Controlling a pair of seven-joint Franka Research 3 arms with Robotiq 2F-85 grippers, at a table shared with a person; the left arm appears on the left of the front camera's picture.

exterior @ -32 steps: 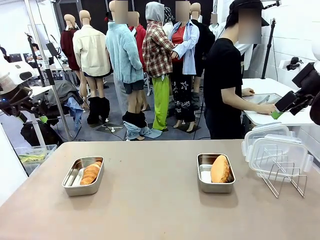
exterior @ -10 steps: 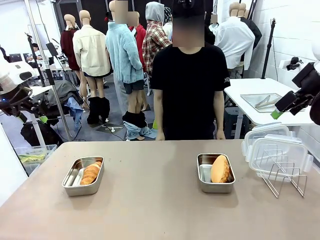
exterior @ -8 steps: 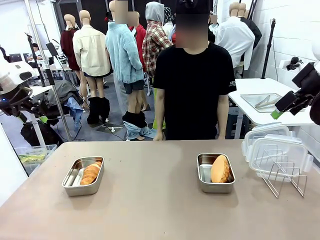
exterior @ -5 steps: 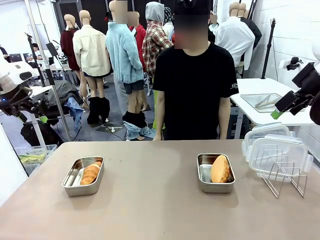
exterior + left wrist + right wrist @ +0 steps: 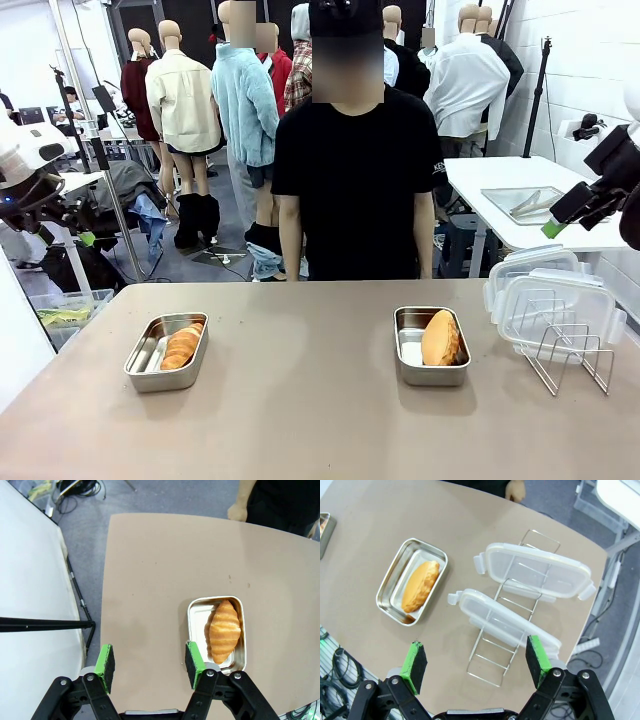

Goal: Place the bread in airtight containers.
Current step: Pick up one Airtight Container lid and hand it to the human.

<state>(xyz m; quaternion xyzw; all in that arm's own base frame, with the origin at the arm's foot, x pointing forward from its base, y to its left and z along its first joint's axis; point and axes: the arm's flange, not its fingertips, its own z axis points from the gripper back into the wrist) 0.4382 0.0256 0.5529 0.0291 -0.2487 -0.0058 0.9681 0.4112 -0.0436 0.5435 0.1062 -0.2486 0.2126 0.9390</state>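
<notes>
My left gripper (image 5: 148, 655) has its jaws apart with nothing between the green pads (image 5: 105, 662), only bare table (image 5: 150, 570) far below them. Past the pad at the right of my left wrist view lies the left pan (image 5: 190, 625), uncovered, its near corner hidden behind that finger. The ridged roll (image 5: 223, 631) lies lengthwise inside it, off to one side of my gap rather than under it. Beyond the pan, at the table's far edge, a person's hand (image 5: 236, 513) hangs down. My right gripper (image 5: 476, 652) is spread wide too and grips nothing. Seen through its gap, down on the table, is the wire rack (image 5: 487, 666) with two clear lids leaning in it, the nearer lid (image 5: 505, 622) just past my pad tips and the farther lid (image 5: 535, 571) beyond it. The right pan (image 5: 387, 587) sits apart from the rack, out past the pad at the left of that view, open on top, with the smooth bun (image 5: 421, 585) lying toward one long side. From the front, both pans rest flat on the table, well apart from each other, the one with the roll toward my left side and the one with the bun right of the middle, near the rack. The person (image 5: 350, 170) stands at the far side between them, arms down.
</notes>
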